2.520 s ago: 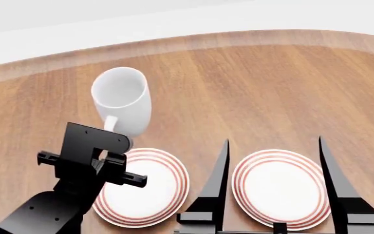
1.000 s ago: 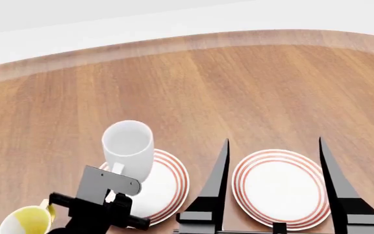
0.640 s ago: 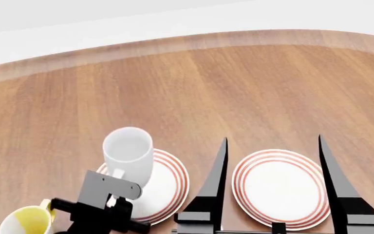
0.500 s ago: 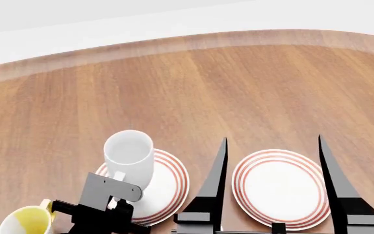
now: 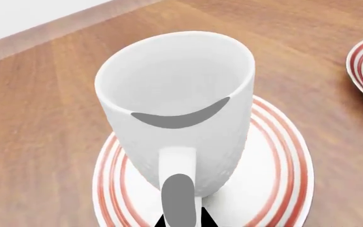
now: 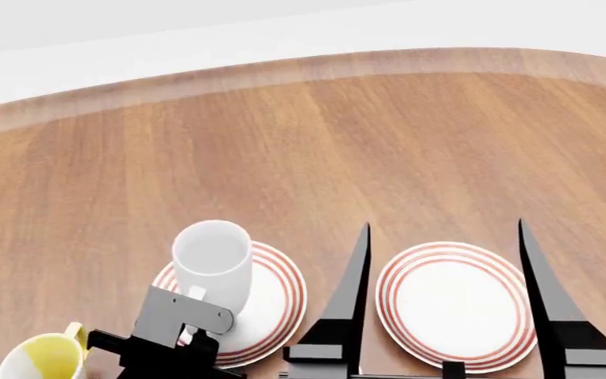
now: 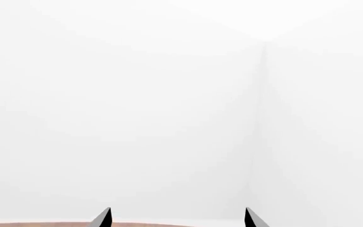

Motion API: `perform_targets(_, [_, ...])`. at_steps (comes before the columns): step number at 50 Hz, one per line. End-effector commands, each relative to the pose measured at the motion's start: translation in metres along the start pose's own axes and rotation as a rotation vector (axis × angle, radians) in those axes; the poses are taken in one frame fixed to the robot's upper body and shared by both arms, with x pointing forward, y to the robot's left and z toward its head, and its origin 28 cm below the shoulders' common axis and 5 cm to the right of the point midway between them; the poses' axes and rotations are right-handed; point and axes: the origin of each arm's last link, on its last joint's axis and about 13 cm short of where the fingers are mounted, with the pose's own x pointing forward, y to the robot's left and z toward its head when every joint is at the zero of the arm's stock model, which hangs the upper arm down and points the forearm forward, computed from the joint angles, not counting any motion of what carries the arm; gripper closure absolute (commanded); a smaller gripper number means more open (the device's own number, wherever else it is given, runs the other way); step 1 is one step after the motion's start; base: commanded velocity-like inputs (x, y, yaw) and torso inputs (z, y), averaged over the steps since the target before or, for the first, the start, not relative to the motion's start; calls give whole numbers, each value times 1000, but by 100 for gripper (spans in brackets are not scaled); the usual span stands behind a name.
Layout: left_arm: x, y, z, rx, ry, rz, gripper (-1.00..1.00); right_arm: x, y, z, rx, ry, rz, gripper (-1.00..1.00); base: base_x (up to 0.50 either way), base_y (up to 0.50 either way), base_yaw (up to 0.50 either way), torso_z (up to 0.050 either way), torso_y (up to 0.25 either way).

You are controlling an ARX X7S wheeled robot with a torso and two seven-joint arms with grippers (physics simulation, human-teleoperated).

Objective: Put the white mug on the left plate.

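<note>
Head view has your left end effector (image 6: pixel 182 335) clenched on the white mug's (image 6: pixel 214 264) handle roughly over the left plate's (image 6: pixel 277 296) middle, right end effector (image 6: pixel 442 304) spread, so releasing off-centre could tip it onto the desk (image 6: pixel 387 142).

Even, bright, diffuse render lighting; no glare and no blur, with focus sharp to every edge. The white mug (image 5: pixel 175 109) shows only soft grey shading inside. The wooden table (image 6: pixel 387 150) carries faint shadows. The right wrist view is almost wholly featureless white.
</note>
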Motion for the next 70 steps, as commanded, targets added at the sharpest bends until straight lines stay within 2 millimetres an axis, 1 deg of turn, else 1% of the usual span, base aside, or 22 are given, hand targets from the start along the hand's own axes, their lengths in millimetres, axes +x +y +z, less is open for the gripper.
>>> perform_targets(1, [1, -1, 4, 4, -9, -2, 100, 0, 0, 0, 0, -1, -1, -100, 0, 0, 0, 0, 0])
perform_targets(19, [0, 0, -1, -2, 5, -3, 100, 0, 0, 0, 1, 0, 1, -100, 0, 0, 0, 0, 1])
perform_targets(20, [0, -1, -2, -1, 7, -2, -100, 0, 0, 0, 1, 1, 1, -100, 0, 0, 0, 0, 0])
perform_targets(65, [0, -1, -4, -16, 5, 2, -100, 0, 1, 0, 1, 4, 4, -100, 0, 0, 0, 0, 0])
perform_targets(70, [-8, -1, 0, -21, -13, -2, -100, 0, 1, 0, 2, 4, 6, -100, 0, 0, 0, 0, 0])
